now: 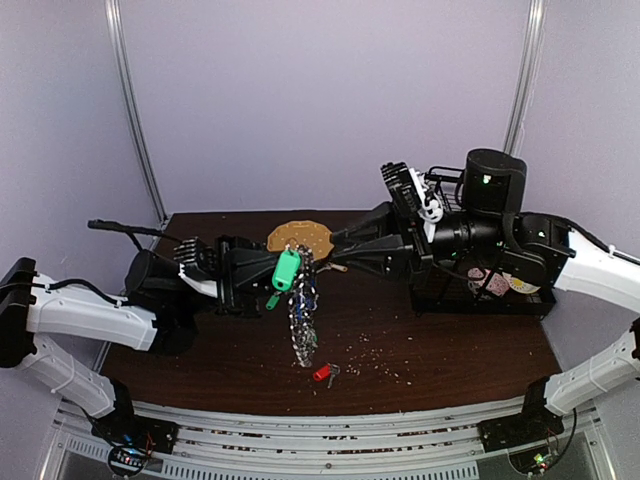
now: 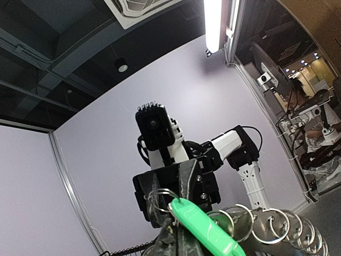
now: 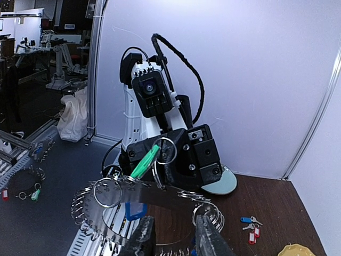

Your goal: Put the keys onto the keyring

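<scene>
The keyring [image 1: 302, 320] hangs over the table [image 1: 450, 350], likely held up for threading. At the keyring's top the left gripper [image 1: 264, 275] clamps it. Opposite, the right gripper [image 1: 338, 252] has narrow, seemingly empty jaws. A green-tagged key [image 1: 286, 270] sits at the keyring's top, and a red-tagged key [image 1: 322, 373] lies beneath.

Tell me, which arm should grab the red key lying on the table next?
Probably the right arm. The left arm has its jaws shut on the keyring, holding it up, so it is busy. The right's jaws stand apart beside the ring, seemingly empty, free to drop to the red key.
</scene>
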Robot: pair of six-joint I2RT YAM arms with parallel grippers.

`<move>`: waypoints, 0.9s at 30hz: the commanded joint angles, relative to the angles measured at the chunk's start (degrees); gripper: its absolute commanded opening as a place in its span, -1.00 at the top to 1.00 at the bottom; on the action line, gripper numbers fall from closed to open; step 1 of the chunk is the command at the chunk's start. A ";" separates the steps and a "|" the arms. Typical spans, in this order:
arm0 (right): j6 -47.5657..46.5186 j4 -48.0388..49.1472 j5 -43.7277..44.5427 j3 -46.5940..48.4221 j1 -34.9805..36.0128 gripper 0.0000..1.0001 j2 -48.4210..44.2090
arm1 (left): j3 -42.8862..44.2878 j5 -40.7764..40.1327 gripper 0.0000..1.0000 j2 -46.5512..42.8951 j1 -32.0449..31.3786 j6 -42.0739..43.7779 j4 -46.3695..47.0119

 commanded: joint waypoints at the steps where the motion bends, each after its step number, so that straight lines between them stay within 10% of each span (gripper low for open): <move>1: -2.56 1.53 2.39 0.44 1.91 0.41 0.23 | 2.01 -0.55 1.00 0.01 -0.33 0.54 3.44; 27: -4.56 2.88 6.77 4.03 4.92 0.51 3.84 | 0.42 -1.75 1.00 -2.04 -0.48 2.67 1.19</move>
